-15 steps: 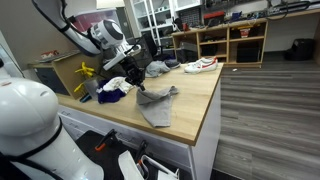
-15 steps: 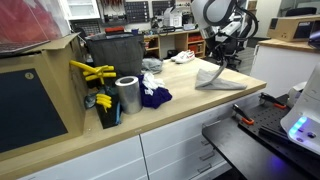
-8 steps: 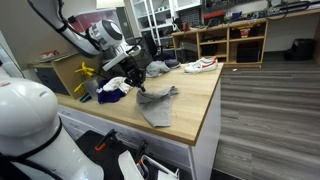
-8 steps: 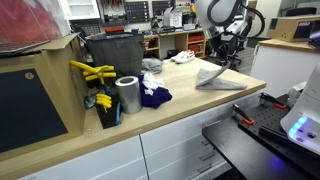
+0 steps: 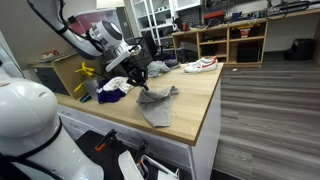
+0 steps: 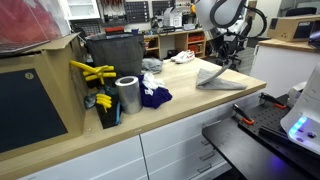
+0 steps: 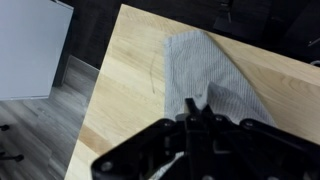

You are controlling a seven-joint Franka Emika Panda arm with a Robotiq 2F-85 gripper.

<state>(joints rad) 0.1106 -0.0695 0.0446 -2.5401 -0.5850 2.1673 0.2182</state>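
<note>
A grey striped cloth [image 5: 160, 106] lies on the light wooden tabletop [image 5: 195, 95]. It also shows in an exterior view [image 6: 222, 79] and fills the middle of the wrist view [image 7: 215, 70]. My gripper [image 5: 141, 88] is at the cloth's end nearest the clutter. Its fingers are closed together on a fold of the cloth, which rises to them in a small peak. In the wrist view the gripper [image 7: 193, 106] has its tips pressed together on the fabric. The rest of the cloth rests flat, reaching the table's edge.
A white sneaker [image 5: 200, 66] lies at the far end of the table. A dark blue cloth [image 6: 152, 96], a metal can [image 6: 127, 95], yellow clamps [image 6: 92, 72] and a black bin [image 6: 115, 52] crowd one side. The table's edge drops to the floor [image 7: 40, 140].
The arm has shifted very slightly; the gripper stays closed on the cloth's raised fold and the cloth has not visibly moved.
</note>
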